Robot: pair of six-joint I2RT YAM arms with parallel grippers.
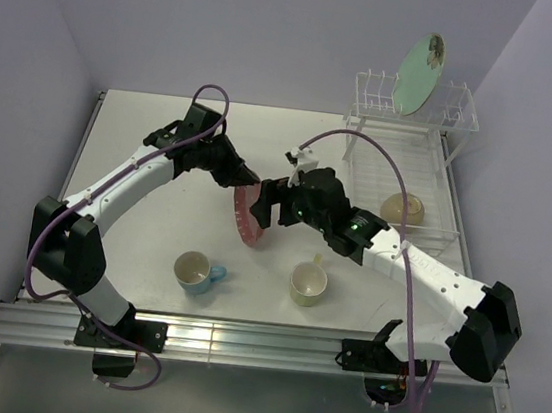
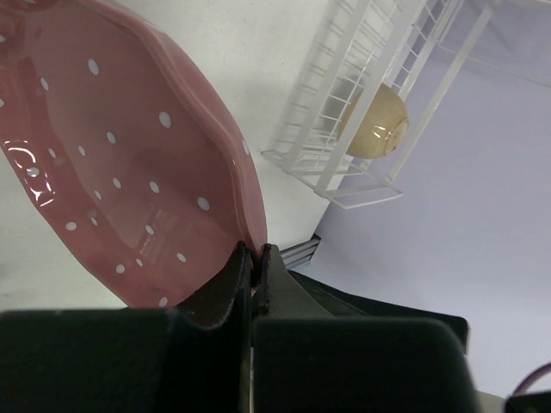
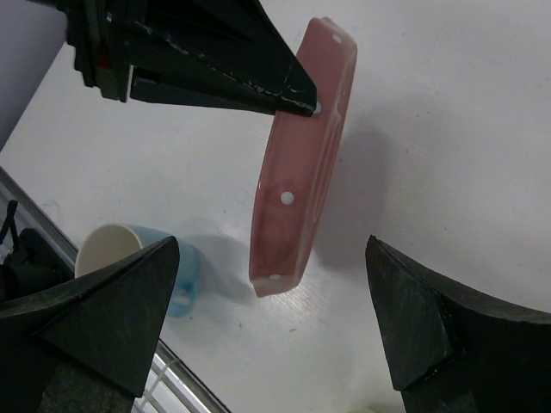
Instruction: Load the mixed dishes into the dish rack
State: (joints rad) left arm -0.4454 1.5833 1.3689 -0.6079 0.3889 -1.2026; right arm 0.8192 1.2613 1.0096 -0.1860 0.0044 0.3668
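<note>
Counting green plate and seemingly bowl as racked, pink plate is pinched by left gripper, right gripper agape, blue mug and pale mug left.

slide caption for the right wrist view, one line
Left hand holds the pink dotted plate on edge while the open right hand faces it.

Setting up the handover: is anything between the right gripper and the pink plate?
Nothing visible. The pink plate hangs edge-on ahead of the open right gripper. Only the left gripper touches it, clamped on its upper rim.
</note>
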